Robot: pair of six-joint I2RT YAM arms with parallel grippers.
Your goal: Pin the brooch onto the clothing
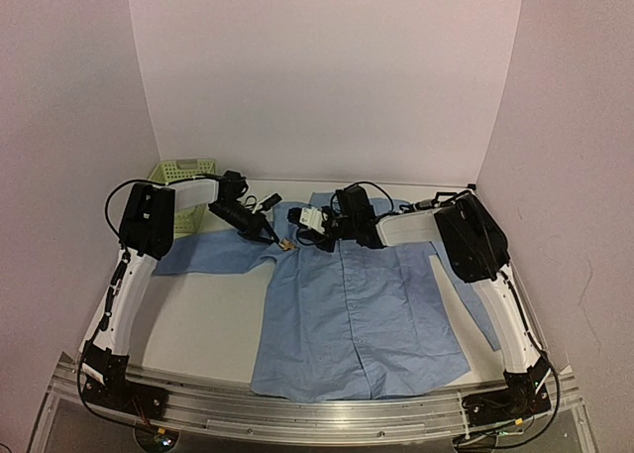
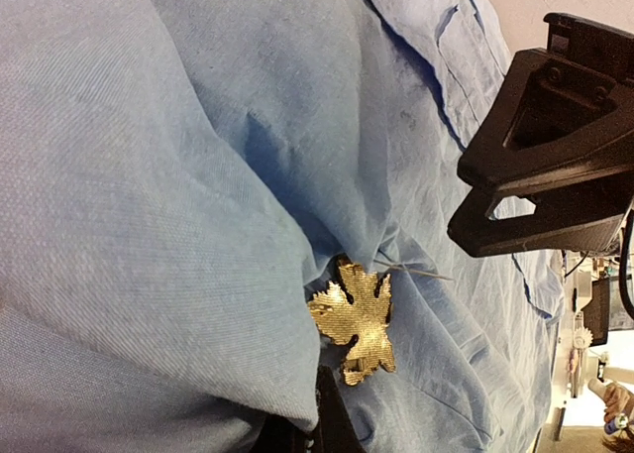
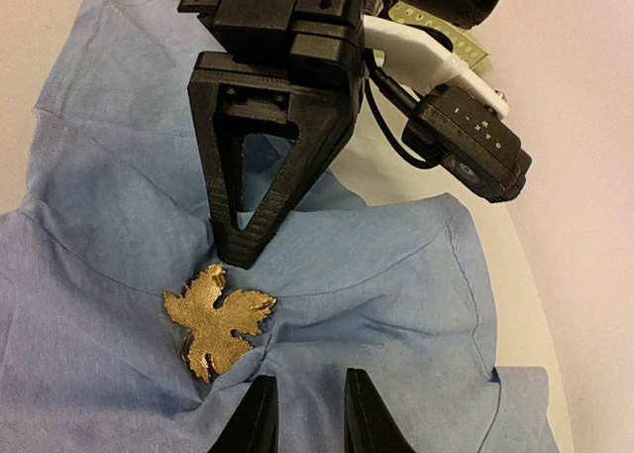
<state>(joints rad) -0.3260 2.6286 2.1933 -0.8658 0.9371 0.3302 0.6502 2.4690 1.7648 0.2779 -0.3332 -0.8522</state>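
Gold and leaf-shaped, the brooch (image 3: 218, 319) lies flat on the clothing (image 1: 357, 314), a light blue shirt spread out on the bench (image 1: 198, 324). It sits up by the shoulder, near the collar, and the cloth puckers in folds around it. The left gripper (image 3: 241, 247) has its jaws pressed together, tip down on the fabric just beside the brooch; whether a fold is pinched between them cannot be told. The right gripper (image 3: 307, 418) hovers on the brooch's other side, fingers apart with nothing between them. A pale green basket (image 1: 183, 170) stands at the back left, behind the sleeve.
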